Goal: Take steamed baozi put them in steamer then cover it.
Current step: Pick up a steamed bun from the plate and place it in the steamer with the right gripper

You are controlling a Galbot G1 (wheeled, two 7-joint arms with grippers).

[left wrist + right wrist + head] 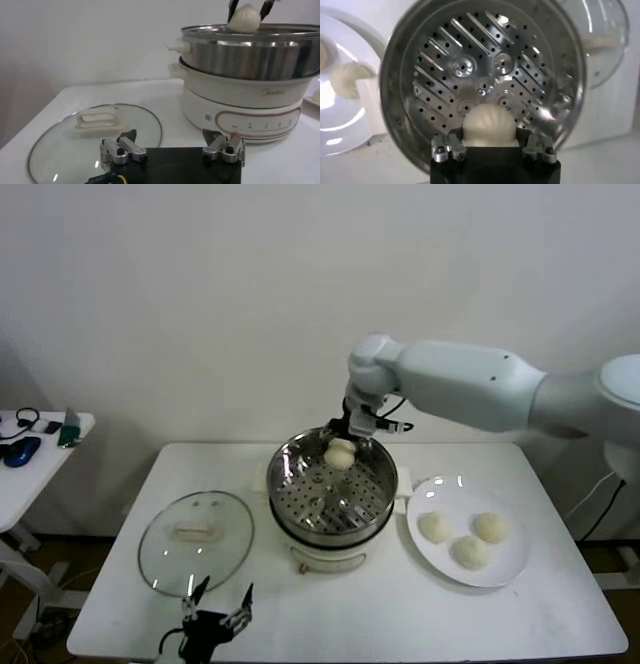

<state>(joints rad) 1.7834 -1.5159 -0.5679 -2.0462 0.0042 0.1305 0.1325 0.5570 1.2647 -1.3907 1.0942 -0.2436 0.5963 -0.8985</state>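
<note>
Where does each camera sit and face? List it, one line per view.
Head: high, facing down on the table; both arms show.
Left wrist: low by the cover, facing the steamer; left gripper open.
Right wrist: above the steamer, looking down; right gripper holds a baozi.
All share steamer and held baozi.

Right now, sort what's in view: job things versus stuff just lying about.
Job:
- baozi held in right claw over steamer
- three baozi on white plate
- glass cover on table
- left claw, idle, open

Lying about:
- side-table clutter
</note>
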